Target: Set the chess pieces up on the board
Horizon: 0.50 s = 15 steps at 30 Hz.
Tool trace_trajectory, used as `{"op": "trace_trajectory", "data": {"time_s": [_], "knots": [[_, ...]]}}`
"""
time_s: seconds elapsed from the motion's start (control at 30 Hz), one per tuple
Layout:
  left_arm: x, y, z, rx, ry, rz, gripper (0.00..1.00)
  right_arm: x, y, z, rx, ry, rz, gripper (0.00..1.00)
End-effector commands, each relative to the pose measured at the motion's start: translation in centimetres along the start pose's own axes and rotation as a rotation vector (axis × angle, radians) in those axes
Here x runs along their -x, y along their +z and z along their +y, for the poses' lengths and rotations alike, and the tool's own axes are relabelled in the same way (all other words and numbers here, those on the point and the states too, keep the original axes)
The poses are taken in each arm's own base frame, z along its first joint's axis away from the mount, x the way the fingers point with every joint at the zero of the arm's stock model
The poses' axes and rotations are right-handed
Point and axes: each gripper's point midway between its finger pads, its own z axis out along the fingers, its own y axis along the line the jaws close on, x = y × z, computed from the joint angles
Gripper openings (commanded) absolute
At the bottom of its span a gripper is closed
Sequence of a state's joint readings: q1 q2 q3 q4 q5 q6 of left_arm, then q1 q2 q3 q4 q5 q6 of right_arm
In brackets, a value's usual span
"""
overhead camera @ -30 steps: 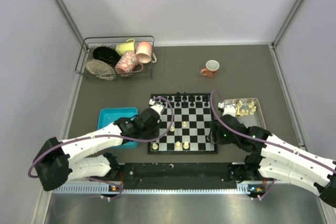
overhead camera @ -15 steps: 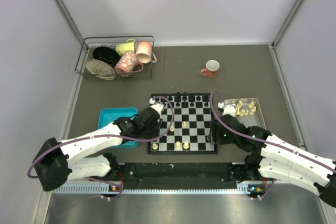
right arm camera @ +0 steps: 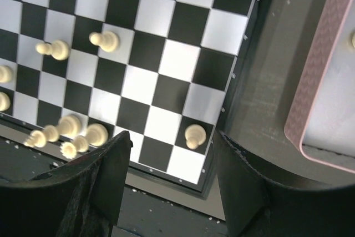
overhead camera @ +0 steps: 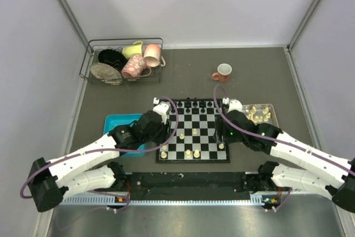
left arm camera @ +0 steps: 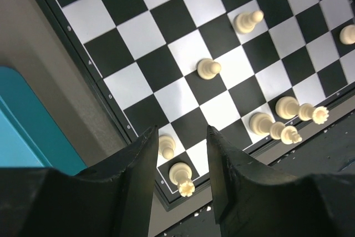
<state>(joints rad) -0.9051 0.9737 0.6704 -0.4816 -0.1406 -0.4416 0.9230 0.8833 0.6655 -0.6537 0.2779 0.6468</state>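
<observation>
The table [overhead camera: 249, 76] is lit evenly and brightly from above; only short, soft shadows are cast beside the arms; a dull sheen is carried by the metal strip [overhead camera: 183, 220] at the near edge; in the wrist views the board [left arm camera: 183, 54] and chess pieces [left arm camera: 208, 69] are rendered sharply, while the dark fingers [left arm camera: 130, 192] of the left tool [left arm camera: 180, 131] and of the right tool [right arm camera: 172, 136] are left blurred and underexposed.

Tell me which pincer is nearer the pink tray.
Right. The right pincer hangs over the right edge of the board, just beside the pink tray; the left pincer is over its left edge.
</observation>
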Motion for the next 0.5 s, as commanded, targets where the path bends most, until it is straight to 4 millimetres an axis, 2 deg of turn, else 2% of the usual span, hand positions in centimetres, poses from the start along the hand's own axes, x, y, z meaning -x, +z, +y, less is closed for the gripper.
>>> {"op": "trace_trajectory", "data": {"time_s": [0.0,0.2,0.37,0.47], "knots": [[3.4,-1.0,-1.0,-0.039,0.001,-0.127,0.45,4.2,-0.5,3.0,0.054,-0.061,-0.068,0.61],[2.2,-1.0,-0.7,-0.044,-0.008,-0.118,0.45,5.5,2.1,7.0,0.123,-0.125,-0.001,0.61],[1.2,-0.8,-0.5,-0.057,-0.022,-0.122,0.46,5.3,5.3,8.2,0.085,-0.156,0.068,0.56],[1.0,-0.8,-0.4,-0.060,-0.028,-0.124,0.46,5.7,6.3,9.3,0.108,-0.162,0.072,0.50]]}}
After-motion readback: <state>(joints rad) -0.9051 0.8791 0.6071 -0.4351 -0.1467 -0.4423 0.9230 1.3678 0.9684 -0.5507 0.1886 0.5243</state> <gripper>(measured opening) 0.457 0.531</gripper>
